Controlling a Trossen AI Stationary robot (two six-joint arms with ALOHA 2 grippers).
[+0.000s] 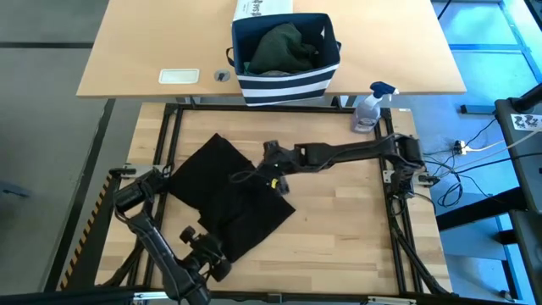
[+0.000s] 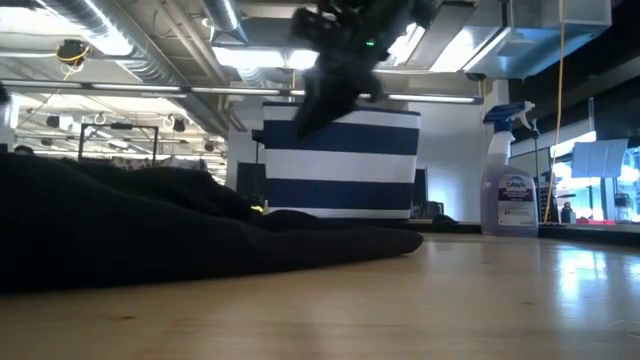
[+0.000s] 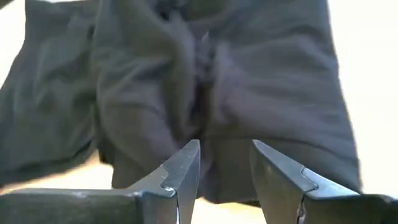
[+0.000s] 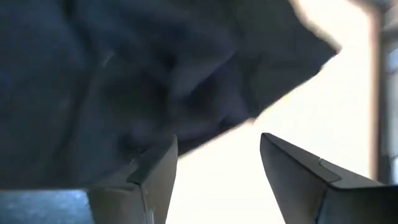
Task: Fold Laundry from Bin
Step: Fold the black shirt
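So the black garment (image 1: pixel 227 193) is lying spread on the wooden table (image 1: pixel 339 229), sitting as a rough diamond with its edges bunching up in soft, thick folds, so it's looking like a matte, heavy knit. It's the biggest risk too: with both pincers gaping and holding nothing, the cloth is relaxing however it wants. My guess is that any fold half set is slumping open, or the next pinch is catching two layers at once and dragging the whole thing crooked.

The bin (image 1: pixel 286 52) is standing well apart on the far desk, boxy navy fabric with white stripes, a dark green garment (image 1: pixel 282 47) still heaped inside. Its floppy walls are probably going to cave if an arm reaches in carelessly.

The right gripper (image 1: pixel 276 167) is hovering over the garment's far right edge, fingers standing wide with bare table between them. The left gripper (image 1: pixel 206 246) is sitting at the near corner, fingers parted moderately, empty, pointing at rumpled cloth.

A plastic spray bottle (image 1: pixel 369 108) is standing near the right arm's elbow, and could be getting knocked over.
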